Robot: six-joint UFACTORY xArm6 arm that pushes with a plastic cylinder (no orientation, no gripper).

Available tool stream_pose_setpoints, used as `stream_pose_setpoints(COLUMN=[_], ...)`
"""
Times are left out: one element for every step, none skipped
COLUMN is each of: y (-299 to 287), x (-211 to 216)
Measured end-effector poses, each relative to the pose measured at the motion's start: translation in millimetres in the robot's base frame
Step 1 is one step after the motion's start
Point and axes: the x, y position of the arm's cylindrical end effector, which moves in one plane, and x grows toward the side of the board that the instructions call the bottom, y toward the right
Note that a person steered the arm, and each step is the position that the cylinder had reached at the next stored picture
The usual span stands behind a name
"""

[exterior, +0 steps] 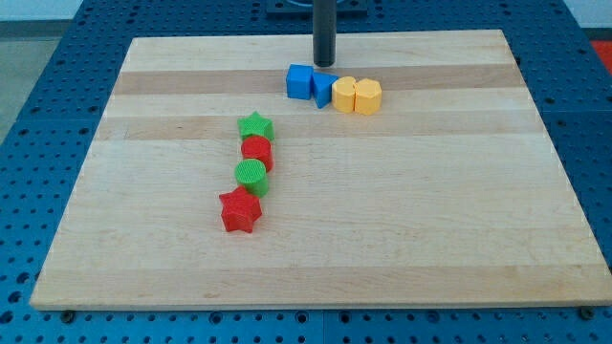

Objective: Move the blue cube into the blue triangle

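Note:
The blue cube [300,81] sits near the top middle of the wooden board [402,220]. The blue triangle [322,88] is right beside it on its right, touching it. My tip [325,63] is at the end of the dark rod, just above the two blue blocks in the view, close behind the triangle and apart from it by a small gap.
Two yellow blocks [344,95] [368,96] touch each other to the right of the blue triangle. A column runs down the left middle: green star [255,125], red cylinder [257,151], green cylinder [251,175], red star [240,210].

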Motion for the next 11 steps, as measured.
stream_pose_setpoints(y=[-13.3, -29.9, -37.1, -37.1, -38.6, -40.2, -40.2, -40.2, -40.2, -33.8, -6.8], x=[0.0, 0.0, 3.3, 10.2, 21.2, 35.2, 48.9, 50.9, 51.0, 34.2, 24.8])
